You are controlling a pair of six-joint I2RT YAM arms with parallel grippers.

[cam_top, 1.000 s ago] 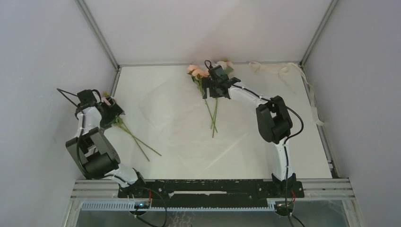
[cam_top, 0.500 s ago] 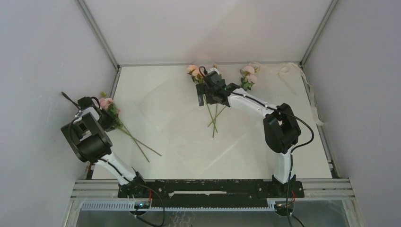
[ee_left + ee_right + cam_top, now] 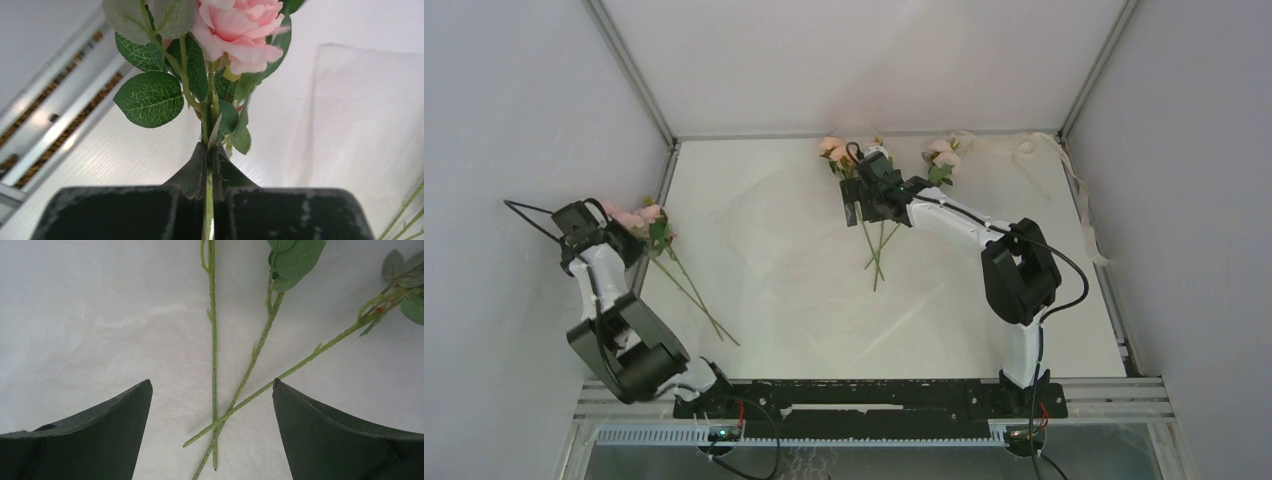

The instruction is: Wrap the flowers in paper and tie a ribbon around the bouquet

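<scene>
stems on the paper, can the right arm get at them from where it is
Probably yes: on the right arm the jaws stand open right over the stems, with nothing between, only paper beneath.

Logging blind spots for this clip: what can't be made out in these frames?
Top view: paper edges, pale on pale, too faint to trace.
Top view: ribbon in the far corner, too small to follow.
Left wrist: the fingers of the left gripper hide how many flowers it pinches.
Right wrist: top edge cuts off the blooms of the stems under the open right gripper.
</scene>
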